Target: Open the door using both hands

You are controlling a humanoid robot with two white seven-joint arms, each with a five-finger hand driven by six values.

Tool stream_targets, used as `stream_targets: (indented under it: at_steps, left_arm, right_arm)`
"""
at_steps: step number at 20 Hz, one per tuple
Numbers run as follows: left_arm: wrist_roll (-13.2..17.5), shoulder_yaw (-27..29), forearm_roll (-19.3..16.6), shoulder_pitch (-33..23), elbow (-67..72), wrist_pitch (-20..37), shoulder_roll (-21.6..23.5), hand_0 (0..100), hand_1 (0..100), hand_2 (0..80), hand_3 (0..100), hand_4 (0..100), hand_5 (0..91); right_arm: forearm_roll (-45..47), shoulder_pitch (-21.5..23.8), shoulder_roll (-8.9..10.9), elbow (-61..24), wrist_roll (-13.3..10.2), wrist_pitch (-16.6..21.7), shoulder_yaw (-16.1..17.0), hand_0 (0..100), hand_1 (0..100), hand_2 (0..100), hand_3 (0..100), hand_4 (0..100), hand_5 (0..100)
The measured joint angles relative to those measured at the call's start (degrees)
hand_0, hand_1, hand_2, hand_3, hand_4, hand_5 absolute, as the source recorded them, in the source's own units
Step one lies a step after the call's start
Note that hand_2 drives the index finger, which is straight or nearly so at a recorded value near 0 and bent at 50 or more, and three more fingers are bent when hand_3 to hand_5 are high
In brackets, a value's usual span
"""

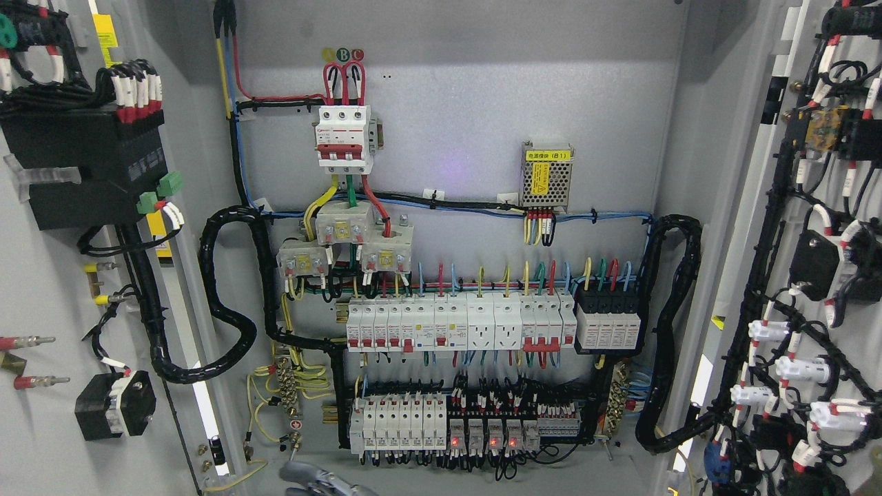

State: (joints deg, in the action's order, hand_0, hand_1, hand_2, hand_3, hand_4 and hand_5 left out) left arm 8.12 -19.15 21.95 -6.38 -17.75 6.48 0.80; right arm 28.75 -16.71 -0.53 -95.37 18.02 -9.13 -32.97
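Observation:
The electrical cabinet stands with both doors swung wide. The left door (48, 441) shows its grey inner face at the picture's left, carrying black modules and wiring. The right door (765, 227) shows its inner face at the far right, covered in a black cable loom and white connectors. Between them lies the back panel (468, 103) with rows of breakers. Only a small grey part of my right hand (318, 479) shows at the bottom edge, left of the middle, below the lowest breaker row and touching neither door. My left hand is out of view.
A red-topped main breaker (344, 134) sits at the upper middle and a small power supply (546, 176) to its right. Thick black cable conduits (227, 303) loop from the panel to each door. Relays with red lights (493, 439) line the bottom row.

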Motion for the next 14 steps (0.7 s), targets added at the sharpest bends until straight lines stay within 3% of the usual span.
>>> stream_targets:
  at_steps: [5,14]
  left_arm:
    - [0.4,0.9,0.1,-3.6,-15.5,0.2,0.9,12,56,0.0,0,0,0.0]
    - [6.1,5.5,0.0,-10.0,-45.5,-0.2,2.2,12,56,0.0,0,0,0.0]
  right_arm:
    - [-4.5,8.2,2.63,-4.4,-0.6,7.4,5.1,0,50,4,0,0,0]
    - [-7.9,21.9,5.22,-12.9,-0.7,15.8,15.4,0,50,4,0,0,0]
